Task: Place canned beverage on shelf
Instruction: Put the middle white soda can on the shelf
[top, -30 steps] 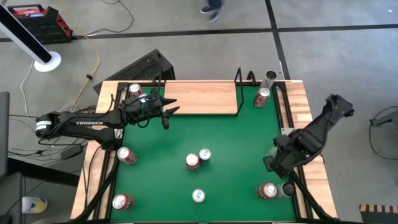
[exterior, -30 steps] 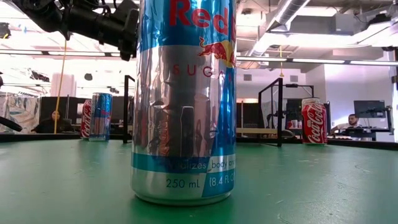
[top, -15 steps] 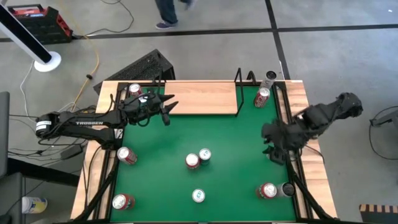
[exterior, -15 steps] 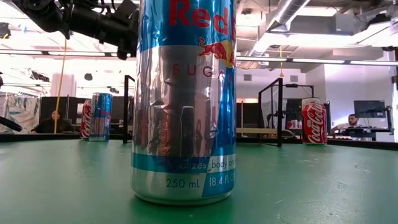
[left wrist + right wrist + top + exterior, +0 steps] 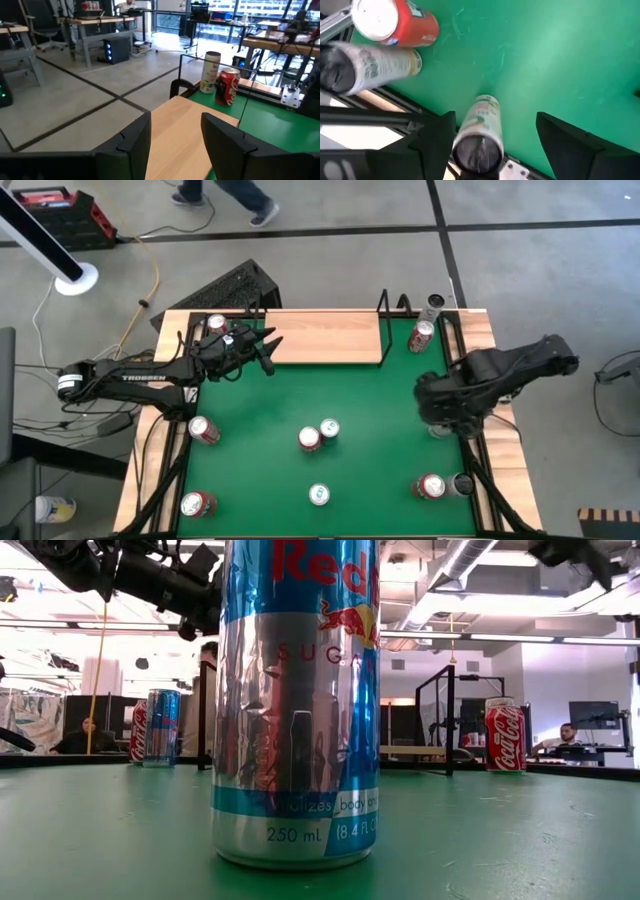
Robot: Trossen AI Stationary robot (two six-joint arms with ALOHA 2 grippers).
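Observation:
The shelf (image 5: 325,336), a light-wood board with black wire ends, lies along the table's far edge. My left gripper (image 5: 267,351) hovers open and empty over its left end, and the board shows between its fingers in the left wrist view (image 5: 176,120). My right gripper (image 5: 438,415) is open near the table's right edge and points down. A slim pale can (image 5: 479,135) stands on the green table between its fingers (image 5: 496,120), close to one of them, untouched. A red can (image 5: 421,335) and a pale can (image 5: 433,304) stand right of the shelf.
Other cans stand about the table: two at mid-table (image 5: 318,434), a Red Bull can (image 5: 318,494) filling the low view (image 5: 295,700), red cans at left (image 5: 203,430) and near left (image 5: 197,503), and two at the near right (image 5: 432,485). One stands behind the left gripper (image 5: 218,325).
My right arm has swung in from the table's right edge, and its gripper has gone toward the far edge, away from the near-right cans, over the slim pale can. My left gripper has moved a little toward the far edge over the shelf's left end.

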